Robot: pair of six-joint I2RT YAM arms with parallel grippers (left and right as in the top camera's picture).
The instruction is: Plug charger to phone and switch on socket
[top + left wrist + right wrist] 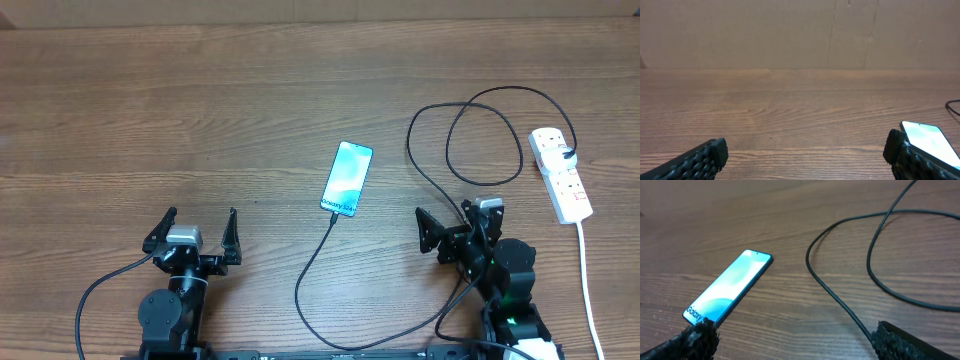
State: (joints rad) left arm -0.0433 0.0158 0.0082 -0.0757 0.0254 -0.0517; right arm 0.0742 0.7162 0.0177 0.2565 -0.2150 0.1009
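Overhead: phone [347, 178] lit; charger [297, 295] tip touching its near end; socket [560, 175] well to phone's right; left gripper [192, 232] near-left of phone, right gripper [457, 222] near-right, both spread wide, empty.
L wrist: phone partly behind right-hand finger.
R wrist: charger loops right of phone.

I'm seeing a brown wood-grain tabletop [200, 100] across all three views, matte, under soft even light. At its far edge stands a plain beige cardboard-like backdrop panel [740, 30], with a vertical seam right of centre.
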